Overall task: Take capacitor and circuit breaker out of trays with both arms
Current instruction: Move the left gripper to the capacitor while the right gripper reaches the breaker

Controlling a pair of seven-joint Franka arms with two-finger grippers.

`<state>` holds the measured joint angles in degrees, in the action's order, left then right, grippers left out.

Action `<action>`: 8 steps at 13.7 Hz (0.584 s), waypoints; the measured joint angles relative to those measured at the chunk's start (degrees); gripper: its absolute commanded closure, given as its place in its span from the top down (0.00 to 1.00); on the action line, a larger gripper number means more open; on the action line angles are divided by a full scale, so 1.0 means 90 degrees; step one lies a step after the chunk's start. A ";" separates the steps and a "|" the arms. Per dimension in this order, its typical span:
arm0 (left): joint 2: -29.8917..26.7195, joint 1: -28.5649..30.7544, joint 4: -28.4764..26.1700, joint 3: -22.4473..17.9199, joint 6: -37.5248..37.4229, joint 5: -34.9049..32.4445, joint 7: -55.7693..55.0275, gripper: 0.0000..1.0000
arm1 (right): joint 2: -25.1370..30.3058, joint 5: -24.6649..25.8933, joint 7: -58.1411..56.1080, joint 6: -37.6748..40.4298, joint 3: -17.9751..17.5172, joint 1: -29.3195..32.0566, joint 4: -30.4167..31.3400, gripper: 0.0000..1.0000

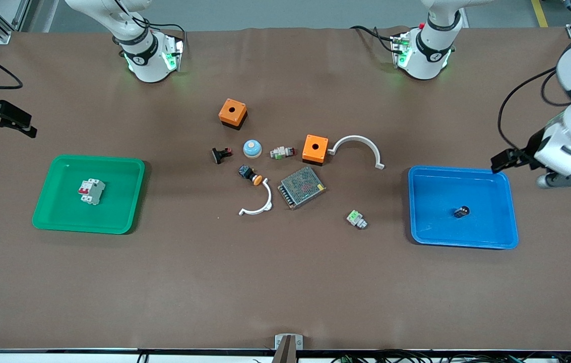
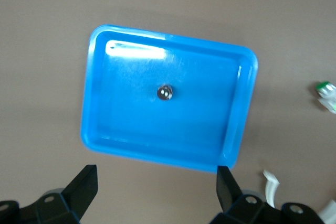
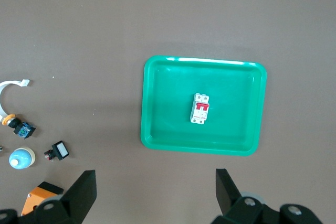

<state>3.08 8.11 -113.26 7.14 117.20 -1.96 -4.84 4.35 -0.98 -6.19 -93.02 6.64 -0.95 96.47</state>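
The capacitor [image 1: 461,212], a tiny dark cylinder with a metallic end, lies in the middle of the blue tray [image 1: 497,237] toward the left arm's end of the table. It also shows in the left wrist view [image 2: 165,92]. The breaker [image 1: 92,191], a white-grey block with red levers, lies in the green tray [image 1: 124,222] toward the right arm's end. It also shows in the right wrist view [image 3: 200,108]. My left gripper [image 1: 507,160] [image 2: 156,187] is open and empty, high up beside the blue tray [image 2: 236,129]. My right gripper [image 1: 25,123] [image 3: 155,187] is open and empty, high up beside the green tray [image 3: 157,103].
Between the trays lie two orange boxes [image 1: 233,113] [image 1: 315,148], a black-and-red push-button part [image 1: 221,154], a blue dome button [image 1: 252,148], an orange-capped button [image 1: 250,174], a white-green-red switch piece [image 1: 282,152], a metal mesh box [image 1: 302,187], two white arcs [image 1: 361,143] [image 1: 260,204] and a white-green connector [image 1: 356,219].
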 measured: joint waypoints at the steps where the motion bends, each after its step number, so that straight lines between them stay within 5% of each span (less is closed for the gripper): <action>1: 0.0157 0.0008 -0.0221 0.0000 0.0390 0.0000 0.0000 1.00 | -0.0039 0.0004 0.0000 0.0000 0.0014 0.0024 -0.0017 1.00; 8: 0.1836 0.0118 -0.0681 -0.0006 0.2895 0.0000 -0.0247 0.88 | -0.1548 -0.0010 -0.0011 -0.0592 0.0058 0.0646 -0.0037 1.00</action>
<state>19.61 9.17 -119.38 7.09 143.25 -1.97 -7.06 -9.59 -1.07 -6.28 -98.35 7.16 4.86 96.14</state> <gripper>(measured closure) 0.075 0.000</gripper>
